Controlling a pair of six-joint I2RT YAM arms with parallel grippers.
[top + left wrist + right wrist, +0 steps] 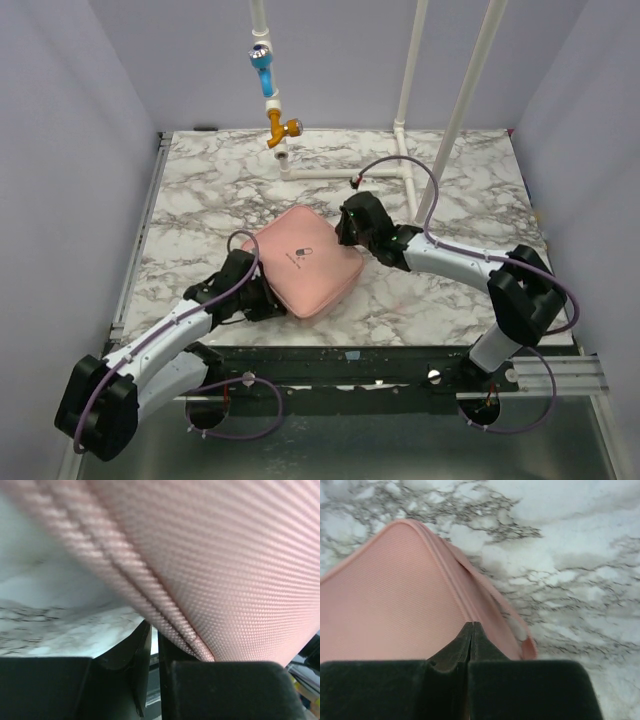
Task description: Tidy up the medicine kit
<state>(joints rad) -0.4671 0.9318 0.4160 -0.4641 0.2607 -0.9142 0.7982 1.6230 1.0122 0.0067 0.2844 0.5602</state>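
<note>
- medicine kit (pixel 303 262): pink, closed, lid up with a small pill logo (pixel 303 256), lying flat near the middle of the marbled tabletop (pixel 200 190), turned cornerwise in the top view
- left arm (pixel 170 335) reaches in from the lower left of the top view; left jaws sit at the kit's lower-left edge, touching it
- left wrist view: pink weave and a doubled seam (pixel 165 620) fill the upper right of the frame, out of focus; dark fingers (pixel 137 665) at the bottom stand nearly together with only a thin slit between them, no fabric seen in the slit; the seam runs down onto the right-hand finger
- right arm (pixel 450 262) comes in from the lower right of the top view; right jaws are at the kit's upper-right corner
- right wrist view: fingers (pixel 455 652) pressed fully together, no gap, tips resting on the kit's edge seam (pixel 452 587); cannot tell if anything is pinched between them
- kit corner fills the left of the right wrist view, bare marble to the right
- white pipe frame (pixel 405 165) stands at the back of the tabletop; a blue fitting (pixel 262 62) and an orange fitting (pixel 282 128) sit on the pipe at upper centre, well apart from the kit
</note>
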